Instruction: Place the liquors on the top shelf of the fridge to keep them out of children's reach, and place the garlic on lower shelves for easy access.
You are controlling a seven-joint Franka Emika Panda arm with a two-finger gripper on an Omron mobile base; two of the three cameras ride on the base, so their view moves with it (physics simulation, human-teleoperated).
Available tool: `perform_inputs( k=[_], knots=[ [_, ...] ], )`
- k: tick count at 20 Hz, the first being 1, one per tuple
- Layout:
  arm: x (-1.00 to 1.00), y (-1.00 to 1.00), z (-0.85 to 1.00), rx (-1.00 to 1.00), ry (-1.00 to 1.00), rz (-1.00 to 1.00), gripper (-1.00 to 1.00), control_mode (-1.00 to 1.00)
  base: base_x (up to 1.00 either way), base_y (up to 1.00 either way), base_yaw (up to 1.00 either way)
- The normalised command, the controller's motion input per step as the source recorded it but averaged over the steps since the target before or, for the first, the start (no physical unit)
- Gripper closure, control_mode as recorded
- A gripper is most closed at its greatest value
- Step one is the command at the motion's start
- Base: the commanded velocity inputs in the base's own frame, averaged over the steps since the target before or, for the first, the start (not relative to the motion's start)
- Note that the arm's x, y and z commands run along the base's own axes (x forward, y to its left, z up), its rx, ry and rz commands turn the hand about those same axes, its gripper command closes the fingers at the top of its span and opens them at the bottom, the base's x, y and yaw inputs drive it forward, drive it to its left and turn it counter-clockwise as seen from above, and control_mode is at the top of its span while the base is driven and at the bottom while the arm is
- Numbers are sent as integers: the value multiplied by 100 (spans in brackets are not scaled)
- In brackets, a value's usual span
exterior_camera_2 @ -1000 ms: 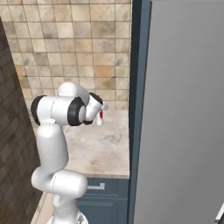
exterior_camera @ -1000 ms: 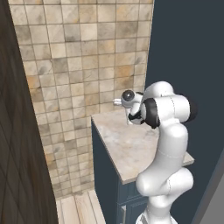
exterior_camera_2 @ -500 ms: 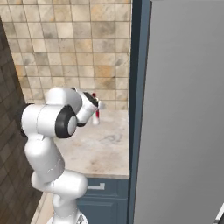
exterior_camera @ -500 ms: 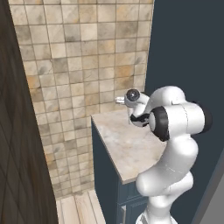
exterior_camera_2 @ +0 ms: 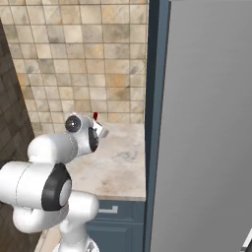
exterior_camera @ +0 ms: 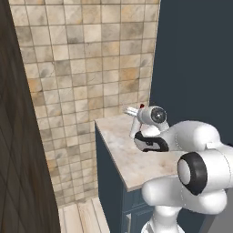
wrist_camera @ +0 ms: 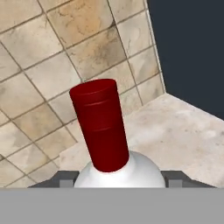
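My gripper (wrist_camera: 120, 177) is shut on a white liquor bottle (wrist_camera: 118, 171) with a red cap (wrist_camera: 98, 127). The bottle's shoulders sit between the two fingertips and its neck points at the tiled wall. The hand hovers over the back of the marble counter (exterior_camera: 120, 150). The red cap (exterior_camera_2: 95, 116) pokes up beside the gripper (exterior_camera_2: 98, 129). In the left base view the gripper (exterior_camera: 135, 111) shows a speck of the red cap (exterior_camera: 141, 105). The grey fridge (exterior_camera_2: 206, 128) stands at the right. Its shelves are hidden, and the garlic is out of view.
The marble counter (exterior_camera_2: 123, 160) tops a dark blue cabinet (exterior_camera: 109, 182). A beige tiled wall (exterior_camera: 86, 68) runs behind it. A dark blue tall panel (exterior_camera_2: 153, 98) separates the counter from the fridge. A dark tiled wall (exterior_camera: 18, 150) closes the left side.
The arm has folded round, its elbow and upper links swinging nearer the cameras. The hand, still shut on the bottle, has stayed over the back of the counter with only a small shift.
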Motion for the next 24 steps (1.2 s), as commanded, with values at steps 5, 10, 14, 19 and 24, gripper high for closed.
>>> perform_inputs(
  k=[5, 10, 14, 19, 24],
  knots=[
    [-76, -3, 100, 9, -3, 17, 100, -100, 0, 0, 0],
    [-67, -16, 100, 0, 0, 11, 100, -100, 0, 0, 0],
    [-60, -9, 93, 0, 3, 8, 100, -100, 0, 0, 0],
    [-24, 0, 51, 0, 6, 2, 100, -100, 0, 0, 0],
    [-44, 0, 41, -3, 5, 0, 100, -100, 0, 0, 0]
  ],
)
